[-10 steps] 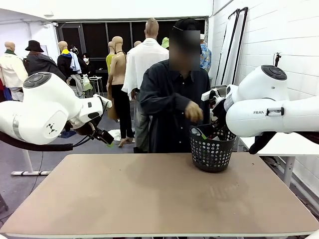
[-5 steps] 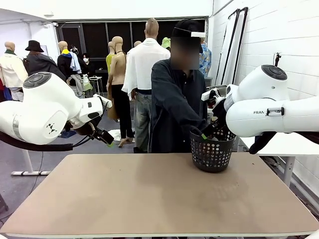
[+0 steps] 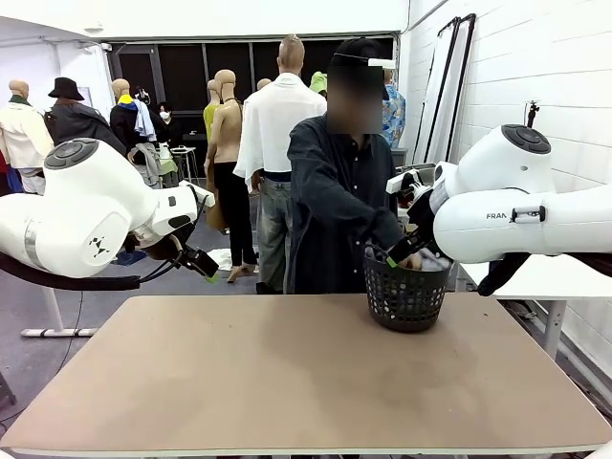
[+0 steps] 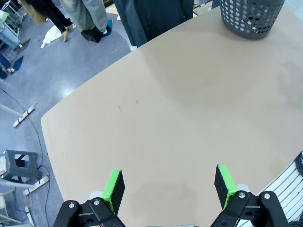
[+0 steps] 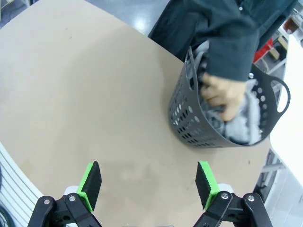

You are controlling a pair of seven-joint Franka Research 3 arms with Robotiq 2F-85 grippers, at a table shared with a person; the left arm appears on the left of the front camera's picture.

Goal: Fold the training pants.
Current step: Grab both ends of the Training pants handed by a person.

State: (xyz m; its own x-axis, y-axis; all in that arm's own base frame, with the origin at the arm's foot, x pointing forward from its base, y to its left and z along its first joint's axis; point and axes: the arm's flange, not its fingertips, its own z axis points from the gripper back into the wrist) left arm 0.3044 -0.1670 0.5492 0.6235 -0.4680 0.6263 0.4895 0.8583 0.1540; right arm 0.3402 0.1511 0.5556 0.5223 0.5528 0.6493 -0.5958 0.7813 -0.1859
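Training pants (image 5: 242,126) — grey, bunched in basket (image 5: 188,124).

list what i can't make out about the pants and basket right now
- the training pants, right wrist view: bunched in the basket; its wall and the person's hand hide most of them.
- the hand's grip on the fabric: blurred fingers, cannot tell.
- front view: the basket's wall hides most of its contents.
- left wrist view: the top edge cuts off the basket.

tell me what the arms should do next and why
Probably wait, with the left gripper and right gripper open above the table. The person's hand is inside the black mesh basket on the training pants, so nothing lies flat to fold yet.
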